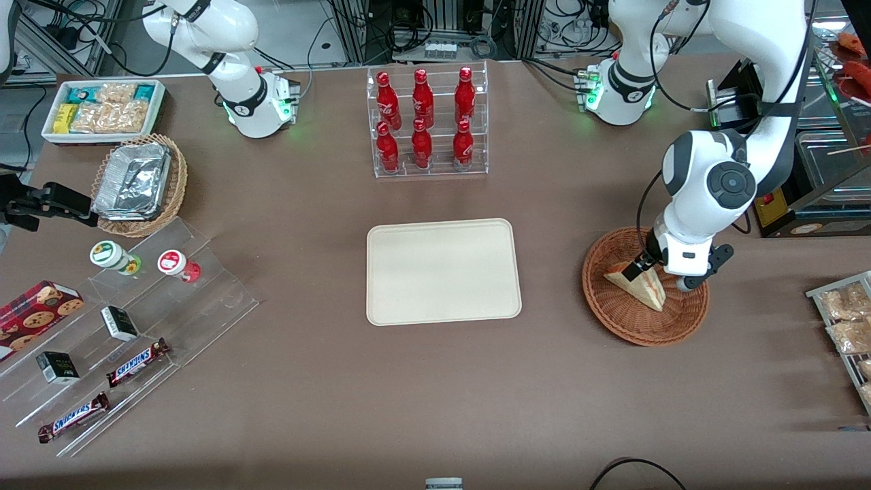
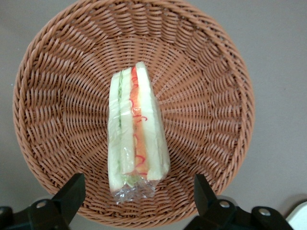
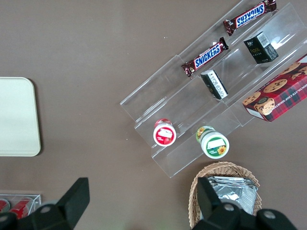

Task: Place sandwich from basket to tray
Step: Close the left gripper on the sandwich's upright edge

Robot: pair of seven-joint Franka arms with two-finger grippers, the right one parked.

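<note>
1. Pincer (image 1: 659, 271) low over the basket (image 1: 616, 316), fingers (image 2: 72, 191) spread wide, gripping nothing.
2. Sandwich (image 2: 135, 129) on edge in the basket's middle, wrapped in clear film, below the two fingers without touching either.
3. Tray (image 1: 442, 272) bare on the surface (image 1: 435, 381), well apart from the basket, toward the parked arm's end.

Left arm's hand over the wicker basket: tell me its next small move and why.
Probably lower straight down, then close. The hand hangs open above the reddish-brown woven wicker basket, its fingers apart, still above the plastic-wrapped triangular white-bread sandwich and not touching it. The cream rectangular plastic tray holds nothing yet.
</note>
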